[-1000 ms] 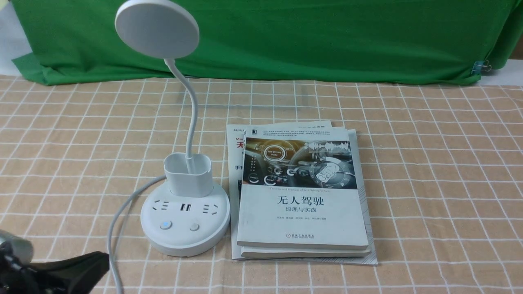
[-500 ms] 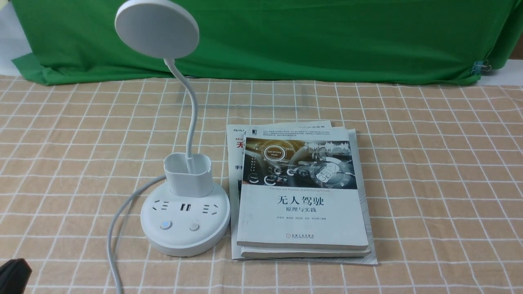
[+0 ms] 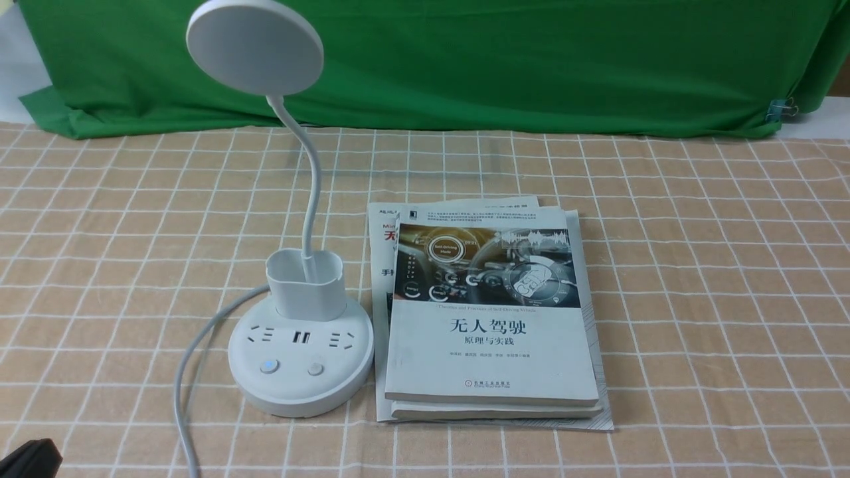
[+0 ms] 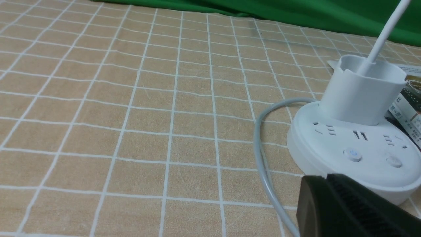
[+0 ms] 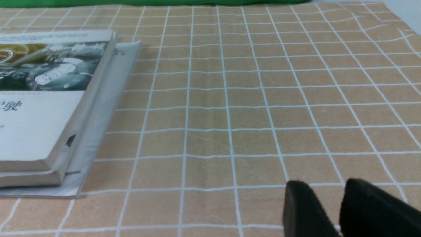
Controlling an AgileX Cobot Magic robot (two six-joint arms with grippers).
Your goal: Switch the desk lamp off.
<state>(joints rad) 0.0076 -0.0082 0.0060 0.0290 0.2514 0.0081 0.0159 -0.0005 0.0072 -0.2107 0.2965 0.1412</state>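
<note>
The left claw (image 3: 26,458) is hanging low at the near edge of the checked cloth (image 3: 697,299), with the lamp (image 3: 302,345) lying ahead of it and off to its right, near but not touching. Its wrist camera is catching only one dark mass of the claw, the jaws being shut on nothing.

The lamp's round base (image 4: 348,154) is sitting flat, its neck (image 3: 311,192) rising roughly upright from the cup (image 3: 307,284) on the side far from the claw. Its two buttons are facing up on the claw's side of the base: the blue-ringed one (image 3: 269,366) is the nearer and the plain one (image 3: 316,369) is just beyond it to the right (which of them governs the light is not shown, nor whether the head (image 3: 255,45) is glowing). The cable (image 3: 192,352) is curling across the cloth between claw and base.

The right claw (image 5: 330,189) is waiting over bare cloth with its jaws a narrow gap apart and holding nothing. The stacked books (image 3: 491,318) are lying between it and the lamp, so the left arm is judged the nearer. A press would likely be coming forward, rightward and down onto the button.
</note>
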